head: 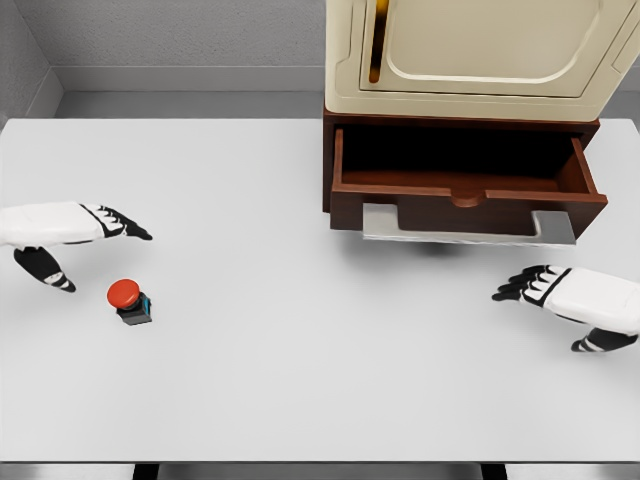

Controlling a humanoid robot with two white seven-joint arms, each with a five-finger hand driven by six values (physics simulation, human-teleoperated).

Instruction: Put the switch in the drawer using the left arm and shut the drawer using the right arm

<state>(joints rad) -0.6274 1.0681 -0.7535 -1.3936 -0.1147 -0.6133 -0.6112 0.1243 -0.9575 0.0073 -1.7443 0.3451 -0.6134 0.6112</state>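
I see the switch (130,300) with its red button sitting on the white surface (300,380), far to the left of the drawer (465,190). It stands by itself, and nothing is touching it. I think it sits out in the open like that so my left hand can reach it easily.

The drawer is pulled out of the brown cabinet (460,135), and its dark inside looks empty. It has to stay open like this so I can drop the switch in. The cream box (480,55) stands on top of the cabinet.

My left hand (85,235) is just up and to the left of the switch, close but not touching. Its fingers are stretched out flat and its thumb points down. It holds nothing. I think it needs to come down around the switch next.

My right hand (560,295) is below the drawer's right end, a little way in front of it. Its fingers are also straight and loose, and it holds nothing. I think it waits there so it can push the drawer front shut later.
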